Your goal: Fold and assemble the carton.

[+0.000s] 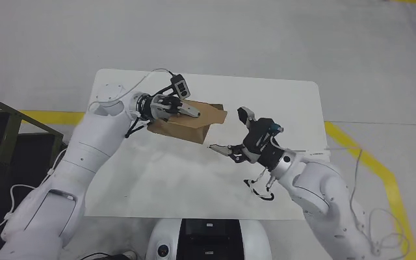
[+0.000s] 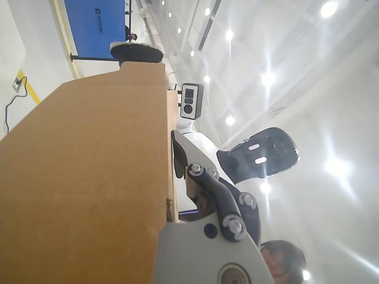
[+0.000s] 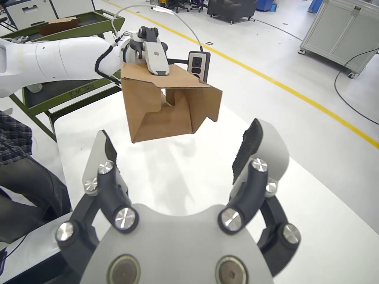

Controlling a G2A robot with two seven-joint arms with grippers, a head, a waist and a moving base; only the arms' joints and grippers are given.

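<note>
At the left gripper (image 1: pixel 192 111) I count two fingers pressed together on one thing, the top panel of the carton (image 3: pixel 160 119): one white finger lies flat on the panel's upper face and the other sits beneath it. It is the only carton at the table, and it is partly formed. Its brown walls stand up as a sleeve, its open end faces my other arm, one flap is folded inward inside it, and another hangs down at the side. Its lower edge looks clear of the table (image 1: pixel 273 97), with its shadow on the white top underneath, over the left rear part of that surface. My left arm comes in from the table's left side with the forearm roughly level and the wrist rolled so that its camera looks up toward the ceiling lights. My right gripper (image 1: pixel 231 133) holds nothing. Its two fingers (image 3: pixel 251 146) are spread wide, black pads turned inward, and they point at the carton's open end, near it but not touching. That arm rises from the near right corner, bent at the elbow. Beyond the table stands one green cart (image 3: pixel 88 20) carrying a flat piece of cardboard (image 3: pixel 59 24), and one yellow line (image 3: pixel 266 78) crosses the floor.
</note>
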